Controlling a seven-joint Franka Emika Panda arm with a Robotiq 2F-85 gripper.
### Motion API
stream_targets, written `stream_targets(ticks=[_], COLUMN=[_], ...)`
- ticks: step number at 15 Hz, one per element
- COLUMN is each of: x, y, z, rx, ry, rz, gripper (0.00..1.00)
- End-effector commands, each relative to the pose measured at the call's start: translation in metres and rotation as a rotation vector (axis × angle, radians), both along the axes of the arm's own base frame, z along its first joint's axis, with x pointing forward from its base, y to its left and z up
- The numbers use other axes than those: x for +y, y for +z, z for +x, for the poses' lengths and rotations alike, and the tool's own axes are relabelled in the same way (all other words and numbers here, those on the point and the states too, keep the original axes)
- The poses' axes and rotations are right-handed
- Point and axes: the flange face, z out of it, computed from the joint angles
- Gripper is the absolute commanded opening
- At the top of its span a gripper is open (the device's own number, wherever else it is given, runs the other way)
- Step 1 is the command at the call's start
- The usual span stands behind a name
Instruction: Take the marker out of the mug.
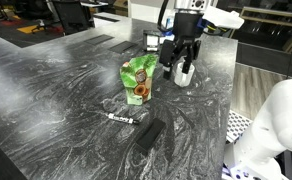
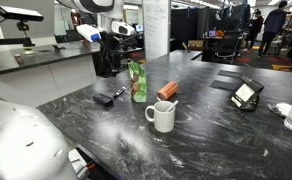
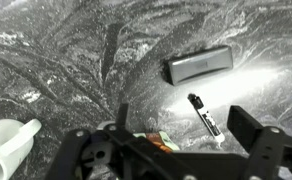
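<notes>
Plainly, the fingers (image 3: 168, 138) stood apart in the wrist view, holding nothing, and through the gap showed the top of the green snack pouch (image 3: 154, 142); they hung high over the counter (image 3: 66, 60), touching none of the things on it; beyond the pouch lay a banded black marker (image 3: 206, 115) and, farther on, a flat dark block (image 3: 198, 65), neither of them wanted; the mug (image 3: 11, 145) appeared there only as a white form in the lower left corner, outside the finger on that side of the picture, so it lay off to one side of the grasp and not under it; in an exterior view the mug (image 2: 163, 117) stood upright on the counter, well apart from the fingers (image 2: 108, 57), with the pouch (image 2: 138, 80) roughly between them and an orange object (image 2: 167, 90) just behind it; the marker (image 2: 171, 104) was in the mug, showing as no more than a slim tip above the rim, too small to read its lean; judged from that, its long axis ran near upright, so the coming move called for a sideways shift past the pouch until the gap sat over the rim, then a descent from above.
</notes>
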Motion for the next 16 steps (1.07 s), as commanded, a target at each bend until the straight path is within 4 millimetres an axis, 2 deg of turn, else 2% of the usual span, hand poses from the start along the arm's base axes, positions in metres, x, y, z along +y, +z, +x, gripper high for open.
stream_targets(ticks=[1, 5, 7, 9, 12, 16], x=[-0.018, -0.062, -0.085, -0.096, -0.109, -0.152], y=[-0.016, -0.028, -0.024, -0.023, -0.021, -0.01], z=[0.031, 0.07, 0.082, 0.089, 0.09, 0.085], rx=[-0.115, -0.196, -0.226, -0.224, -0.178, -0.12], ry=[-0.133, -0.297, -0.355, -0.408, -0.472, -0.566], rz=[-0.023, -0.106, -0.175, -0.255, -0.347, -0.394], gripper=[1.0, 1.0, 1.0, 1.0, 1.0, 1.0])
